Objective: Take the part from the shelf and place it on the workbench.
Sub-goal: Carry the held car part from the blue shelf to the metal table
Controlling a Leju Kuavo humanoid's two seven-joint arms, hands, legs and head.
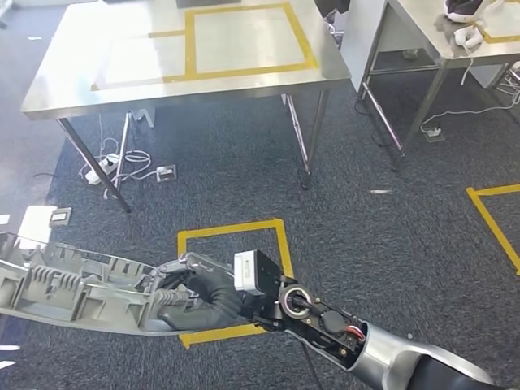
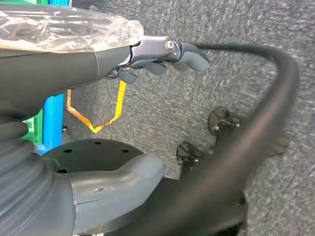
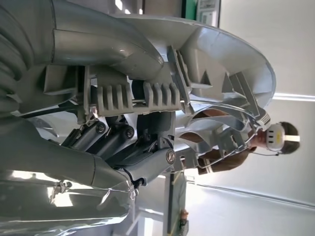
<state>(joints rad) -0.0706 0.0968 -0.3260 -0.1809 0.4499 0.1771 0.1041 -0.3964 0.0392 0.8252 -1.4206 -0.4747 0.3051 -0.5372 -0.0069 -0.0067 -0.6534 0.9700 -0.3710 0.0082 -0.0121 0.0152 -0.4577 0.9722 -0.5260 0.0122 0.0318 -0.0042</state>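
Down by the floor markings, right hand [image 1: 205,296] is clamped on the grey part [image 1: 80,288]; left hand [image 2: 148,56] hangs empty, fingers apart. Pickup looks done, workbench [image 1: 123,57] drop-off remains.

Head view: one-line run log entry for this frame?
right hand grips grey part | left hand holds nothing | workbench ahead | not placed

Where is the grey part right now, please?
In the head view, the part is low on the left, held by the right hand above the carpet, short of the workbench.
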